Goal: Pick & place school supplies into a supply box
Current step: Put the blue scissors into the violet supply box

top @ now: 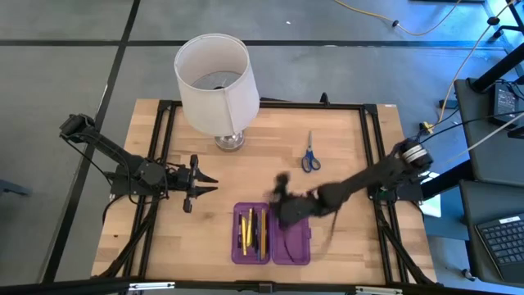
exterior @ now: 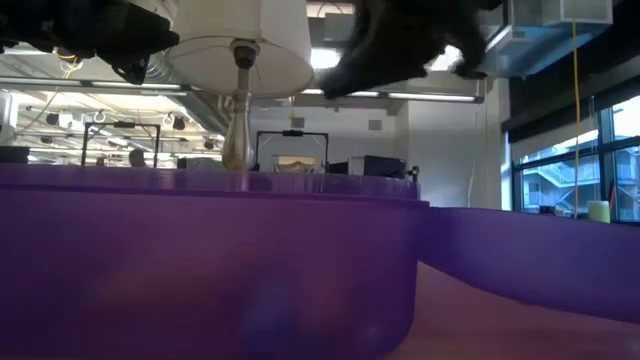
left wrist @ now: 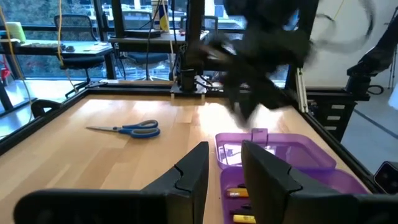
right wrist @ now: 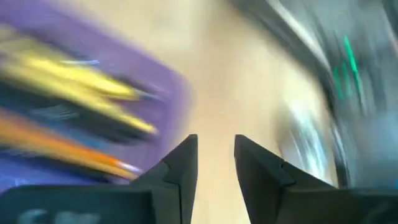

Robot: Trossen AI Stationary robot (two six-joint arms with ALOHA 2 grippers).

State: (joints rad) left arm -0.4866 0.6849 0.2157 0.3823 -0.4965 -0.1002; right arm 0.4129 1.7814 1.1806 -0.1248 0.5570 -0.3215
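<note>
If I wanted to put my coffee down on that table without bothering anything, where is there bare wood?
Bare wood lies between the lamp and the scissors, and right of the scissors up to the table edge. It is crowded around the purple box, where the right gripper hovers, and left of it by the left gripper.

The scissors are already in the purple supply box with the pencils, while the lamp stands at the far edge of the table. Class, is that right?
Not quite. The scissors are not in the supply box; the high view shows them lying on the bare table, apart from it, to the right of the lamp. The pencils are in the box, and the lamp does stand at the far edge.
</note>
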